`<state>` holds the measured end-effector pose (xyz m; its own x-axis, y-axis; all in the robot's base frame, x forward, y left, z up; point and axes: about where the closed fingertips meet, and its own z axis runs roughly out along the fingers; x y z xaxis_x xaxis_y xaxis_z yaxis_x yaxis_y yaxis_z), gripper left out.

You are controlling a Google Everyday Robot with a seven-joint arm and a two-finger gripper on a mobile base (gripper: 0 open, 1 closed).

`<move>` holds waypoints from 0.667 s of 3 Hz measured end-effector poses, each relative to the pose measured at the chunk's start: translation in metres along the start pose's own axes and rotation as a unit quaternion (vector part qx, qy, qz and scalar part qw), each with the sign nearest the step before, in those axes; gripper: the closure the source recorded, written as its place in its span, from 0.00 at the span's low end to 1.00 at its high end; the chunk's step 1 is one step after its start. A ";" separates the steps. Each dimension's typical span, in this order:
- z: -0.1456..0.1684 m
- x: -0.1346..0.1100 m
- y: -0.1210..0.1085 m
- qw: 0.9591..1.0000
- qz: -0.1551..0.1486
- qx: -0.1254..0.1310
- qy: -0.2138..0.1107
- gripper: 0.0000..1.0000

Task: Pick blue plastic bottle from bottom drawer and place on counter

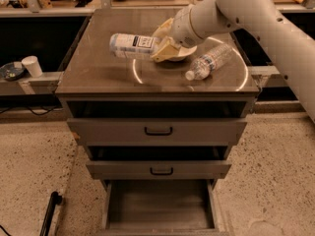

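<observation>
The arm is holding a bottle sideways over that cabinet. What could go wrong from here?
1. The gripper holds the blue plastic bottle on its side above the counter; released like that, it may roll, perhaps off the edge.
2. The clear water bottle lies close beside the gripper; lowering or pulling back might knock it rolling.
3. The bottom drawer stands open below; a bottle falling off the front could land in it.

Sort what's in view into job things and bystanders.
Job: blue bottle, held sideways above the counter; gripper, shut on it over the counter; bottom drawer, open.
Lying about: water bottle, paper cup, upper drawers.
</observation>
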<state>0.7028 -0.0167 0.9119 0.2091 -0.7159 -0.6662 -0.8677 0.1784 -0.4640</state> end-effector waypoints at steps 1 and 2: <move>0.038 -0.005 -0.011 1.000 0.022 -0.007 -0.010 1.00; 0.071 -0.002 -0.008 0.998 0.043 -0.038 -0.016 0.82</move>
<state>0.7414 0.0311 0.8754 0.1449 -0.6784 -0.7202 -0.9143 0.1864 -0.3595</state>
